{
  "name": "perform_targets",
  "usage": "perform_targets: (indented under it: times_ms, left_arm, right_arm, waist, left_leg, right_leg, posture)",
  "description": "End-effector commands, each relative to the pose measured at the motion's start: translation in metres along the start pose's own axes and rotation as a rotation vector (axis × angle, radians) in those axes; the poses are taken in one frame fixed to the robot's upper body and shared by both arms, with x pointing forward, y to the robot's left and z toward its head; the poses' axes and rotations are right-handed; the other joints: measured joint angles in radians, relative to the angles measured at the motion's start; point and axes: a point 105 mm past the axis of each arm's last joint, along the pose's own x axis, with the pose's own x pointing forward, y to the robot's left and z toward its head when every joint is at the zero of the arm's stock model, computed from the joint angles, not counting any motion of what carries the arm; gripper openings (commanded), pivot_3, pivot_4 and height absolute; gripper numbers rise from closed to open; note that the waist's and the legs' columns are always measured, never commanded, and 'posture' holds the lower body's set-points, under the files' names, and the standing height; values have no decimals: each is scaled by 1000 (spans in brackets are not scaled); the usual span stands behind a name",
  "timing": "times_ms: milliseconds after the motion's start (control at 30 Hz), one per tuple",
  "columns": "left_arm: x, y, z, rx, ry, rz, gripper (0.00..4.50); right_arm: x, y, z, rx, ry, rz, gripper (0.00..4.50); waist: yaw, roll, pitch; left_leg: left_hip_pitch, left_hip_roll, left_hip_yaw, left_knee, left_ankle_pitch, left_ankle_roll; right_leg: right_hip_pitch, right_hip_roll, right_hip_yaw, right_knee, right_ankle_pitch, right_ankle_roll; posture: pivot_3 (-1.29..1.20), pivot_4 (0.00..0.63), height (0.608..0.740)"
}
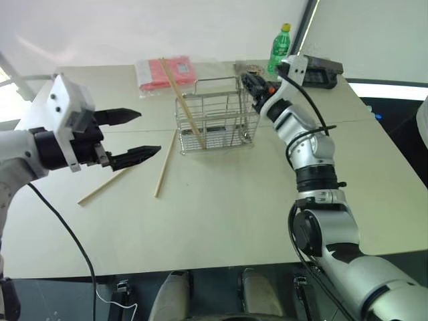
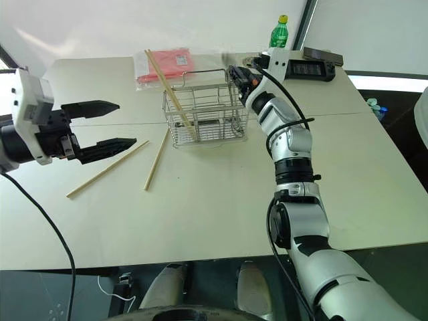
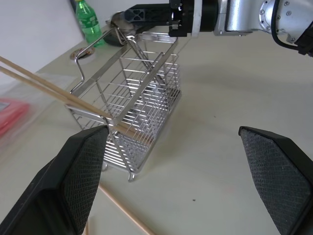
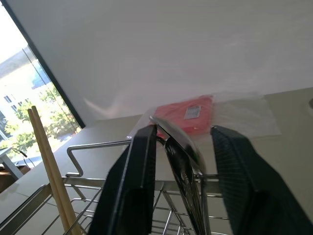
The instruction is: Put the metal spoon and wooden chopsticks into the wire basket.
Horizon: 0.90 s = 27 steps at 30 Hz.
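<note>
While two chopsticks [image 1: 189,114] lean in the wire basket [image 1: 217,124] and two more [image 1: 134,172] lie on the table [image 1: 221,207], the right gripper [image 4: 181,161], fingers parted, has the spoon [image 4: 178,142] between them above the basket; whether it still grips is unclear. The left gripper [image 1: 137,135] hangs wide open and empty.

Bare table [image 1: 221,214] in front of the wire basket [image 1: 215,122], two loose chopsticks [image 1: 164,164] lying left of it, leaning chopsticks [image 1: 182,103] crossing its left end, right gripper [image 1: 255,87] crowding its right rim, red packet [image 1: 166,72] and green bottle [image 1: 279,47] behind.
</note>
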Motion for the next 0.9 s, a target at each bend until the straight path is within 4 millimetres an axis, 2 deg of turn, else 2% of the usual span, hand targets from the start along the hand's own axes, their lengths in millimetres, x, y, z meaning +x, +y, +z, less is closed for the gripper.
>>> perform_targets:
  times_ms: [33,100,233,367,433,533,667,800,900]
  left_arm:
    - [-1,2,11,44,-29,11,4500]
    - [-1,2,11,45,-31,11,4500]
    - [0,2,11,45,-31,12,4500]
    - [-1,3,10,42,-22,18,4500]
    - [-2,3,9,41,-17,19,4500]
    - [-4,3,8,39,-8,24,4500]
    - [-10,11,1,25,15,63,4500]
    - [-24,35,-20,5,73,161,4500]
    - [-34,55,-38,-17,131,223,4500]
  right_arm:
    - [-3,0,19,-47,-55,-8,3511]
    - [-5,-4,21,-58,-56,-22,4458]
    - [-9,-7,32,-101,-70,-20,4458]
    - [-18,3,64,-206,-86,73,4458]
    - [-29,14,80,-245,-58,180,4458]
    - [-62,32,91,-345,36,395,4458]
    - [-108,38,81,-430,208,572,4458]
    - [-148,34,55,-388,395,635,4458]
    - [-171,40,35,-366,486,692,4458]
  waist:
    - [0,0,0]
    - [1,0,0]
    - [0,0,0]
    - [0,0,0]
    - [2,0,0]
    - [4,0,1]
    - [5,-3,1]
    - [4,-3,1]
    - [3,-3,1]
  left_leg:
    - [0,0,0,0,0,0]
    - [0,0,0,0,0,0]
    - [0,0,0,0,0,0]
    - [0,0,0,0,0,0]
    - [0,0,0,-1,0,0]
    - [0,0,0,-1,0,0]
    - [0,0,1,-1,-1,1]
    - [0,1,2,0,-1,1]
    - [-1,2,4,1,-1,1]
  right_leg:
    - [0,0,0,0,0,0]
    - [0,0,0,0,0,0]
    - [0,0,0,0,0,0]
    - [0,0,0,0,0,0]
    - [0,0,0,-1,0,0]
    - [0,0,0,-1,0,0]
    - [1,0,0,-3,-1,-1]
    - [1,-1,1,-3,-2,-4]
    - [0,-1,1,-3,-2,-5]
  posture:
    - [0,150,721]
    - [0,150,721]
    - [0,150,721]
    - [0,150,721]
    - [0,150,721]
    - [0,150,721]
    - [0,150,721]
    - [0,150,721]
    - [0,150,721]
